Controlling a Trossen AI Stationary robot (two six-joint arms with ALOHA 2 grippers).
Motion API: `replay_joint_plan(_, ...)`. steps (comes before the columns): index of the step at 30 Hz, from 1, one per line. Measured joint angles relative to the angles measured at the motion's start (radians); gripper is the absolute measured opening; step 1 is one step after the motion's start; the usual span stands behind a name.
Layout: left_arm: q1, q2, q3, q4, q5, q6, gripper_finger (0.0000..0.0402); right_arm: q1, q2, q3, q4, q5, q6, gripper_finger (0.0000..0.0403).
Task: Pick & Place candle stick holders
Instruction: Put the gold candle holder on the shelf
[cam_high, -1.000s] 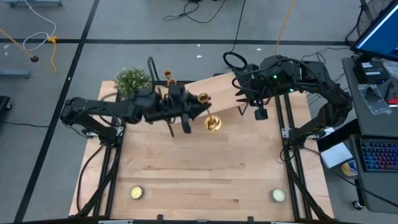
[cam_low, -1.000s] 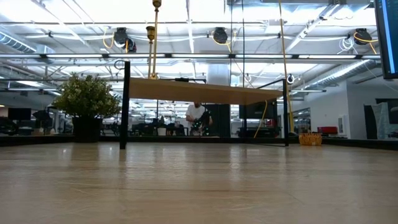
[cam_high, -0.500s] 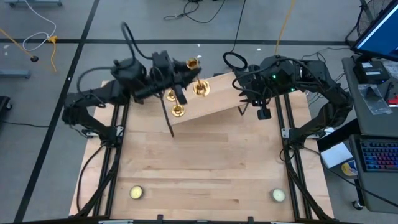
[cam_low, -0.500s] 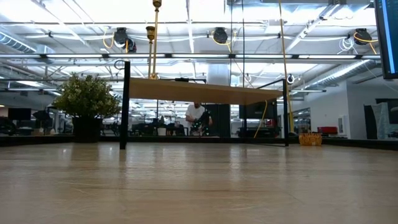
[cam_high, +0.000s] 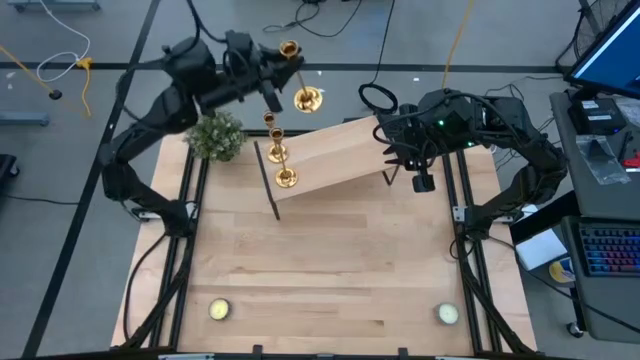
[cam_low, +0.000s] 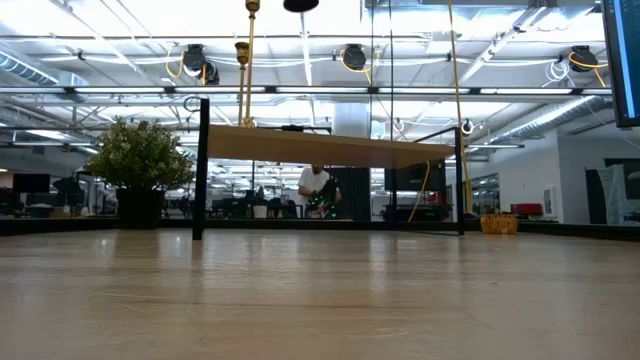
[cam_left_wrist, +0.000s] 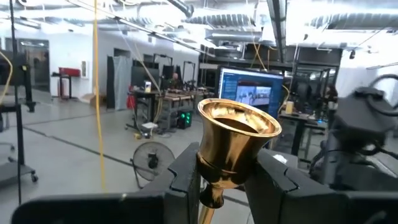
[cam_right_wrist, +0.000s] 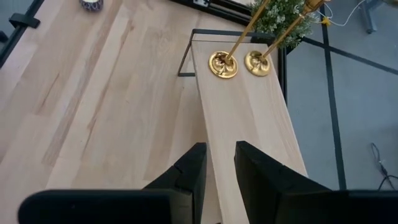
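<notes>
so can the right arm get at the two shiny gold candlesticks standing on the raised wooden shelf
Probably yes. The right gripper hovers over the pale wooden shelf, fingers nearly shut and holding nothing, and the board is bare between it and the two gold candlesticks at the shelf's far end.

Left arm raised and swung back with one candlestick

You will see that the left gripper (cam_high: 262, 84) has moved from low over the table (cam_high: 330, 260), just in front of the raised shelf (cam_high: 340, 155), up and away to beyond the table's far edge, beyond the potted plant (cam_high: 218, 134). The gold candlestick (cam_high: 296, 72) clamped between its fingers (cam_left_wrist: 186, 174) has travelled with it and now hangs clear of the shelf. The plant, previously covered by the arm, is now exposed from above.
</notes>
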Motion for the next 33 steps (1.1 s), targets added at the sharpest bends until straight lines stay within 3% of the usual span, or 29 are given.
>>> replay_joint_plan(8, 0.224, 0.034, -0.001, -0.011, 0.362, -0.091, 0.0094, 0.000, 0.000, 0.000, 0.000, 0.000, 0.008, 0.0077)
replay_joint_plan(17, 0.386, 0.143, 0.000, 0.010, 0.723, -0.174, 0.0094, 0.000, 0.000, 0.000, 0.000, 0.000, 0.034, 0.0077)
replay_joint_plan(33, 0.528, 0.268, 0.000, 0.035, 1.161, -0.196, 0.0094, 0.000, 0.000, -0.001, 0.000, 0.001, 0.087, 0.0077)
